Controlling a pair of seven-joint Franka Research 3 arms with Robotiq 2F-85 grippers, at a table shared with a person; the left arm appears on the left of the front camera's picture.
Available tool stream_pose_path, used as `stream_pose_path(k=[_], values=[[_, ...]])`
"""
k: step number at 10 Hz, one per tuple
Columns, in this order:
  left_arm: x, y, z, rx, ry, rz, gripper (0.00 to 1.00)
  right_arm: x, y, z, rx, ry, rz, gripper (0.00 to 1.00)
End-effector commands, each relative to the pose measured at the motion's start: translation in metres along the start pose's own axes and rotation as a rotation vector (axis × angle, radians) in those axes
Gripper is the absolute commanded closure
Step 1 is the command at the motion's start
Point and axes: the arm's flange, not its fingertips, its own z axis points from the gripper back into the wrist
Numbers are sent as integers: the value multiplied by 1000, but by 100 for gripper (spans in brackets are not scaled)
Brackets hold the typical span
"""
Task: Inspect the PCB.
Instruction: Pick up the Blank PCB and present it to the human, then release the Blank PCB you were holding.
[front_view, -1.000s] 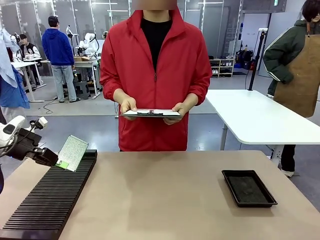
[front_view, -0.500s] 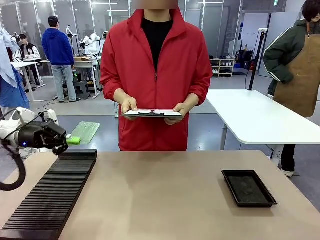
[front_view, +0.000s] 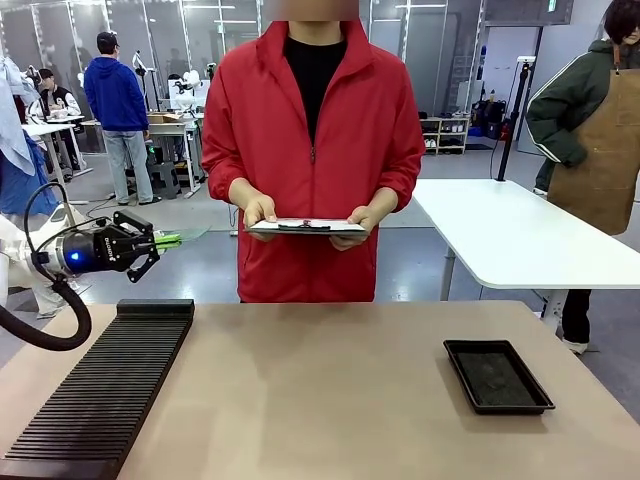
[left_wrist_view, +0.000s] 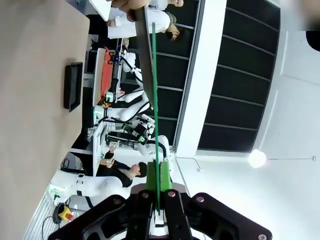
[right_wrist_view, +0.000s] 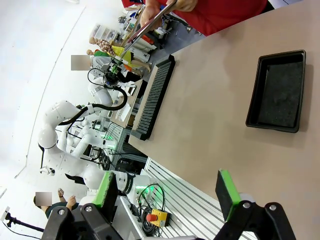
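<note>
Left tool (front_view: 157, 243) clamps thin flat green PCB (front_view: 182, 238), held level, far left; right tool (right_wrist_view: 165, 192) fingers spread wide.

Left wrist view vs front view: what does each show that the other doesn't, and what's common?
Left wrist: the PCB edge-on, a thin green line pinched in the left gripper. Front: the black slotted rack at the table's left, and the person holding a clipboard. Both: the PCB held in the air, and the black tray on the table.
</note>
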Motion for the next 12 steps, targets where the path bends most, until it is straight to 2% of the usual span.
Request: stream_pose_path(k=[1,2,3,12], values=[[4,-6,-7,4,-36,-47,97,1,0,1,12,-9,15,0],[3,-4,-4,8,-82,-93,97,1,0,1,12,-9,15,0],[2,-2,-2,8,-7,-11,97,1,0,1,12,-9,15,0],[2,-2,-2,8,-7,-11,97,1,0,1,12,-9,15,0]])
